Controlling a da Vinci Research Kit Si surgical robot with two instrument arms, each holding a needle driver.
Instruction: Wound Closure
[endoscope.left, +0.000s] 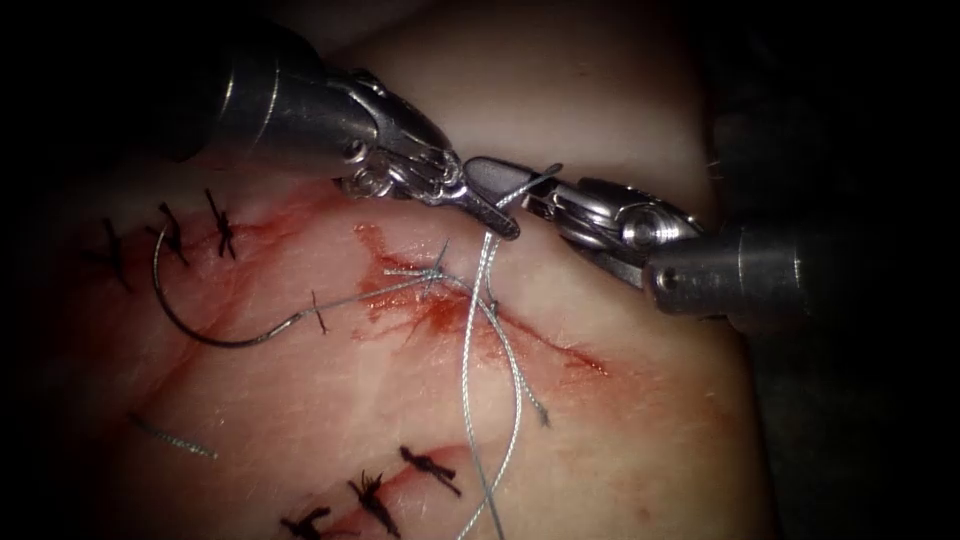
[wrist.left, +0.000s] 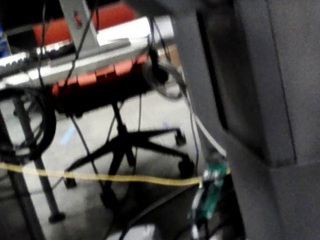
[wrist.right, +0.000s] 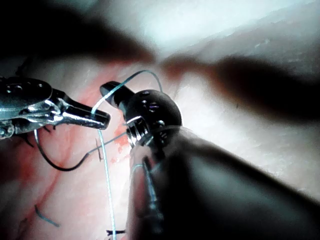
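While the thin, dark, curved needle (endoscope.left: 190, 320) lies flat on the pale pink tissue (endoscope.left: 330, 400), no tool holds it. It rests to the left of the cut (endoscope.left: 470, 315), just beside a row of dark knotted stitches (endoscope.left: 170, 235), and it is not poked into the tissue. Its curve also shows in the right wrist view (wrist.right: 60, 165).

A shiny grey thread (endoscope.left: 475, 350) runs from the needle's end to a knot at the cut, where red fluid (endoscope.left: 430, 310) stains the tissue. From there the thread climbs up to the two tools and also trails down over the tissue.

Above the cut, the left arm's silver tool (endoscope.left: 490, 213) has its jaws pressed together, pinching the thread. The right arm's silver tool (endoscope.left: 500, 180) meets it tip to tip. The thread loops over its tip (wrist.right: 111, 90), but I cannot tell how its jaws stand.

More dark stitches (endoscope.left: 375, 495) sit lower on the tissue, and a short cut piece of thread (endoscope.left: 170, 438) lies well apart on the left.
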